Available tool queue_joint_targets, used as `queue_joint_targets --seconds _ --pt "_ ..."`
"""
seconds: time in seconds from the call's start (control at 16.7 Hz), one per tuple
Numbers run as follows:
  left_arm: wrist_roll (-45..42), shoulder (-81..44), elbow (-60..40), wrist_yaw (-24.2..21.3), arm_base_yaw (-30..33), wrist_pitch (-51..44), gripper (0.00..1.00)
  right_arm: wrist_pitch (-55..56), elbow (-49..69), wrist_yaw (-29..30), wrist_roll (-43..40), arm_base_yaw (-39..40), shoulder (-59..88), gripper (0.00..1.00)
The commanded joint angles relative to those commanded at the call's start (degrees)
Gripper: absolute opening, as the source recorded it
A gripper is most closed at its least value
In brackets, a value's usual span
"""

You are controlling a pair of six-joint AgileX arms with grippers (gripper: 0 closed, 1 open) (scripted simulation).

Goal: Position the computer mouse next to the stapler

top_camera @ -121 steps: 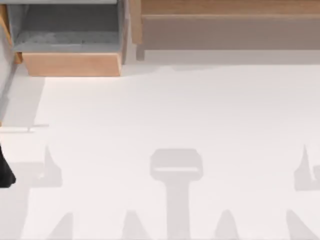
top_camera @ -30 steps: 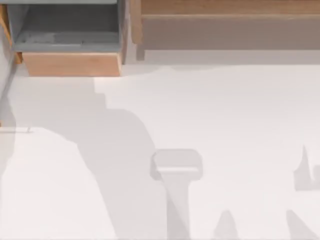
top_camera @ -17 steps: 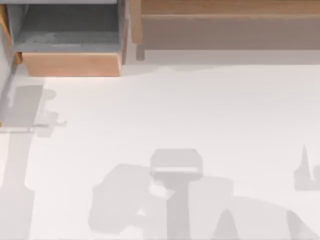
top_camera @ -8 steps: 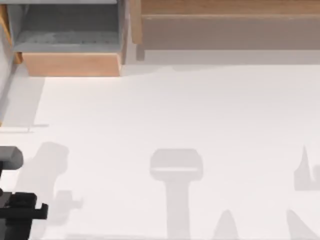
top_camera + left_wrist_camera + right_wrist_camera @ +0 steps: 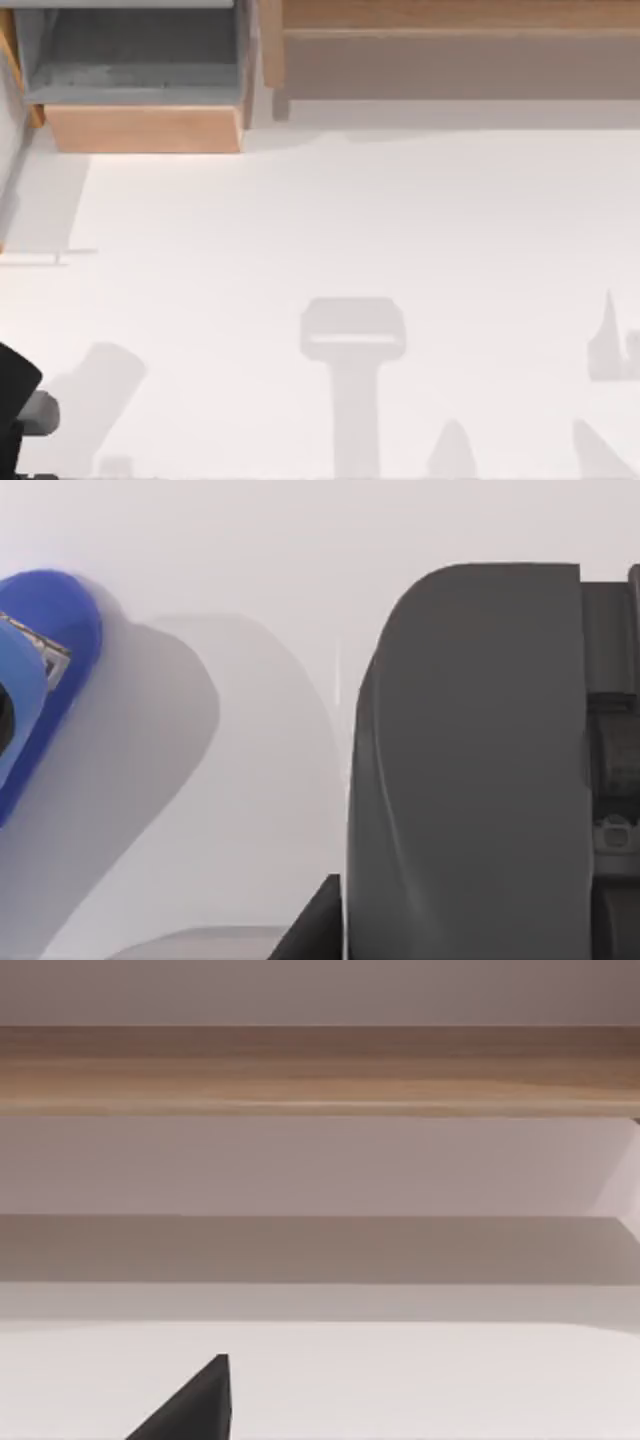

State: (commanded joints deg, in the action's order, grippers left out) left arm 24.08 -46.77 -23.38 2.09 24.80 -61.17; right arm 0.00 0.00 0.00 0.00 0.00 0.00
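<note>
My left arm (image 5: 18,400) sits at the counter's (image 5: 400,220) near-left corner, its wrist camera seeing the blue stapler (image 5: 40,670) lying slantwise just beside it; I cannot tell my hand's state or where the mouse is.

We take it for an office, plain white desk (image 5: 400,220), wooden shelving (image 5: 450,40) behind, blue stapler (image 5: 45,670).
</note>
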Motion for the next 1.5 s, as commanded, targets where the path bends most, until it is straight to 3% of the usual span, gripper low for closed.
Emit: queue_joint_targets --seconds 0.42,0.96,1.5 --pt "-0.2 0.0 -0.4 0.2 0.0 0.4 0.0 0.0 0.0 0.0 0.0 0.0 0.0 1.0" --pt "1.3 -0.8 -5.1 4.0 1.5 7.9 0.0 0.0 0.0 0.0 0.0 0.0 0.0 1.0" --pt "-0.8 -1.4 -0.5 0.6 -0.5 6.5 0.0 0.0 0.0 0.0 0.0 0.0 0.0 1.0"
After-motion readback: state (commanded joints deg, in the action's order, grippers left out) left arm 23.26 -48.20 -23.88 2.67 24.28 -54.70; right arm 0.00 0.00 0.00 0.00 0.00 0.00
